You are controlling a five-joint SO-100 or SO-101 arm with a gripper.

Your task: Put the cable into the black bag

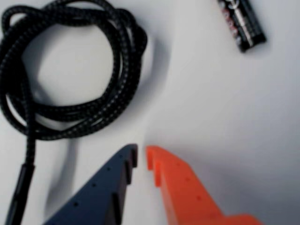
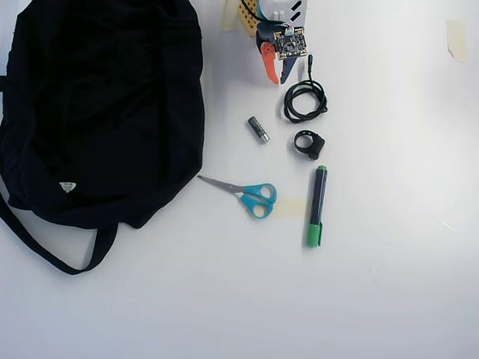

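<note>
The cable [image 1: 123, 61] is a black braided cord wound in a round coil on the white table, with its plug end running down the left edge of the wrist view. In the overhead view the cable [image 2: 287, 105] lies just right of and below my gripper [image 2: 278, 79]. My gripper [image 1: 142, 155] has a dark blue jaw and an orange jaw; only a narrow gap separates the tips and nothing is between them. It hangs beside the coil, not touching it. The black bag [image 2: 105, 105] fills the overhead view's left side, its strap trailing below.
A battery [image 2: 258, 129] lies between bag and cable, seen as battery [image 1: 241, 23] at the wrist view's top right. A small thick black ring [image 2: 299, 142], a green marker [image 2: 316, 206] and blue-handled scissors [image 2: 251, 196] lie below the cable.
</note>
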